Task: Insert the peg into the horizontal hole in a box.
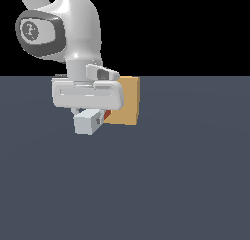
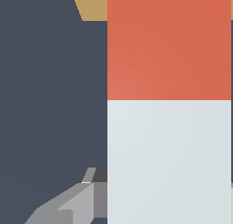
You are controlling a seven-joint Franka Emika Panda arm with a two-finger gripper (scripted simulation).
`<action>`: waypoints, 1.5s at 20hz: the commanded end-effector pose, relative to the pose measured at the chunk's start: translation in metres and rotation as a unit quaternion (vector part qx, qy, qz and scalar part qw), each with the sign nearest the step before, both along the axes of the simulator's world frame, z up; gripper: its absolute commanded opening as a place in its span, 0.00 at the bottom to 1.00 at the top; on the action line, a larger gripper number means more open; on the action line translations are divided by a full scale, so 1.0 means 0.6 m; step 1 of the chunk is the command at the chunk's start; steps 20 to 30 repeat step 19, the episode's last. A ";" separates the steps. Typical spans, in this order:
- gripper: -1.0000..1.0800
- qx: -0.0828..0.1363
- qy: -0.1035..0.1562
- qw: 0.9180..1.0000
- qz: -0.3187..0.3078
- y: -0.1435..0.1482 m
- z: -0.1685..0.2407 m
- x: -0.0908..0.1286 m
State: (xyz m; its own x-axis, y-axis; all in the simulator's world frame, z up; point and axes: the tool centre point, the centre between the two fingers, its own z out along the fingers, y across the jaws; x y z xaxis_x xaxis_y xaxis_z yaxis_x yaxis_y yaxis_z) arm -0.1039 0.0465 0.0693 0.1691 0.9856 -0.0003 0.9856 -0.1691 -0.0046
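Observation:
The peg [image 1: 88,122] hangs level just above the floor, held under my gripper [image 1: 91,113], which is shut on its pale grey-white part. Its red-orange part [image 1: 106,116] points at the box [image 1: 127,101] and reaches the box's near face; the hole itself is hidden behind the peg and hand. In the wrist view the peg [image 2: 168,104] fills most of the picture, red-orange half toward the tan box [image 2: 93,4], pale half by one grey finger [image 2: 68,207]. The other finger is hidden.
A flat dark blue-grey floor [image 1: 171,185] spreads all around the box and peg. The white arm [image 1: 63,29] rises over the exterior view's upper left. Nothing else stands on the floor.

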 end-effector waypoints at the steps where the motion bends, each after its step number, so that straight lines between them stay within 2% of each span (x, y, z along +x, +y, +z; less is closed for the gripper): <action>1: 0.00 0.000 -0.002 1.000 0.001 0.013 0.003 0.004; 11: 0.00 0.001 -0.003 1.000 0.000 0.123 0.005 0.022; 15: 0.00 0.001 -0.004 1.000 0.000 0.153 0.006 0.028; 30: 0.00 0.001 -0.004 1.000 0.000 0.163 0.006 0.030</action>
